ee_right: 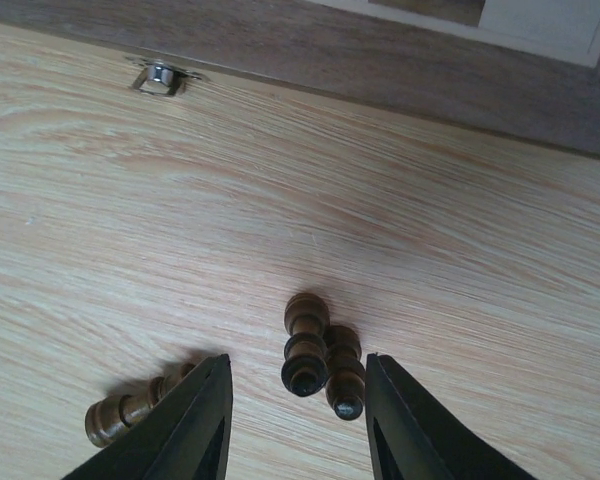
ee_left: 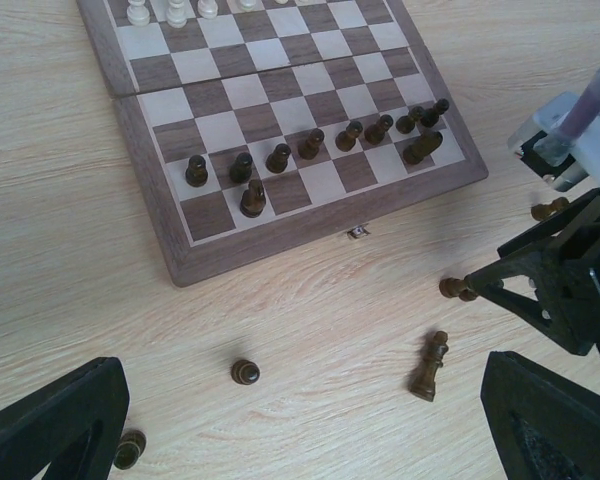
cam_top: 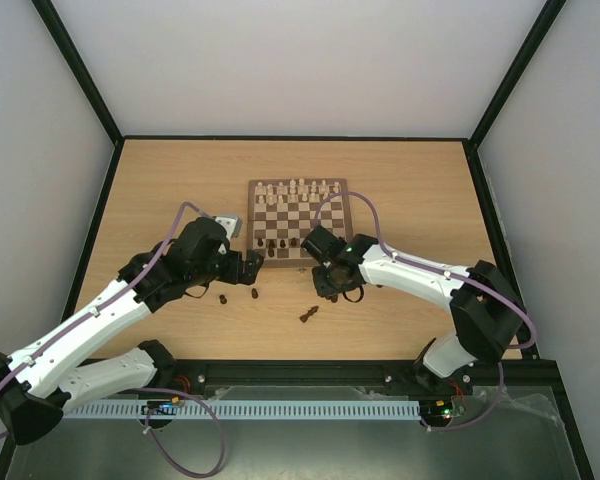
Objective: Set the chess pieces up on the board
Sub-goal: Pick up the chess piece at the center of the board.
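Two dark chess pieces (ee_right: 322,362) lay touching between the right hand's (ee_right: 298,410) spread fingers (ee_right: 192,430), a third (ee_right: 130,408) just outside; left hand (ee_left: 300,430) gaped empty near the board (ee_left: 280,245).

The table (cam_top: 160,180) carries the board (ee_left: 280,238) and loose dark chess pieces (ee_left: 430,365).

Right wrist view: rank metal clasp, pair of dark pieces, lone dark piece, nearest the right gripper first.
1. pair of dark pieces, inside the open right gripper.
2. lone dark piece, just outside, image left.
3. metal clasp, far, on the board.
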`<action>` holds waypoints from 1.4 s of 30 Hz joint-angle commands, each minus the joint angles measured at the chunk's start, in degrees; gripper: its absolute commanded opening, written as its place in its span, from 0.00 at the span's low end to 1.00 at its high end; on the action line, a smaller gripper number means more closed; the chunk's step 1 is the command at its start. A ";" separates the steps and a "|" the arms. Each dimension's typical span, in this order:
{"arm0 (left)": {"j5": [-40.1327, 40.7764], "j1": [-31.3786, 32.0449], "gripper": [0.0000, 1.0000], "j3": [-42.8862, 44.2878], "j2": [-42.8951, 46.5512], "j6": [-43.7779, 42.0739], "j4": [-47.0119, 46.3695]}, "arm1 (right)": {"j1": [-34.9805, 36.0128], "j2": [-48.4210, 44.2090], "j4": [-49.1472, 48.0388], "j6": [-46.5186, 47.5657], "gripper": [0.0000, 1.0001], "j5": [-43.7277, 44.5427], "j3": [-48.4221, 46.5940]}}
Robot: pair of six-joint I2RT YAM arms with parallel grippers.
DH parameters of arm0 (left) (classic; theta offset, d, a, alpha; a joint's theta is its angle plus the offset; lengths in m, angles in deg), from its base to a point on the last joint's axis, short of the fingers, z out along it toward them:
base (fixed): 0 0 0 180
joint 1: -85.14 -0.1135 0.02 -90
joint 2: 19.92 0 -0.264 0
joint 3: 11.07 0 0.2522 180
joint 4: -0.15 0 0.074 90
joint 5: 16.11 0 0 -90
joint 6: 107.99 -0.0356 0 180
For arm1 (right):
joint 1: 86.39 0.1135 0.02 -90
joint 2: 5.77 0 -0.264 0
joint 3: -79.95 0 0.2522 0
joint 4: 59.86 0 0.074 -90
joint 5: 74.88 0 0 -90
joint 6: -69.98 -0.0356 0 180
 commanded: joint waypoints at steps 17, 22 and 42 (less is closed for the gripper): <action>-0.93 -0.80 0.99 -0.85 0.36 -0.83 -1.06 | 0.95 4.57 2.99 0.14 0.24 0.69 -1.45; -1.02 -0.96 1.00 -0.90 0.26 -0.88 -1.11 | 0.92 5.17 2.79 0.41 0.17 0.60 -1.70; -2.08 -2.00 0.99 -1.07 -0.17 -1.36 -1.44 | 0.89 3.06 3.82 0.83 0.09 1.43 -5.00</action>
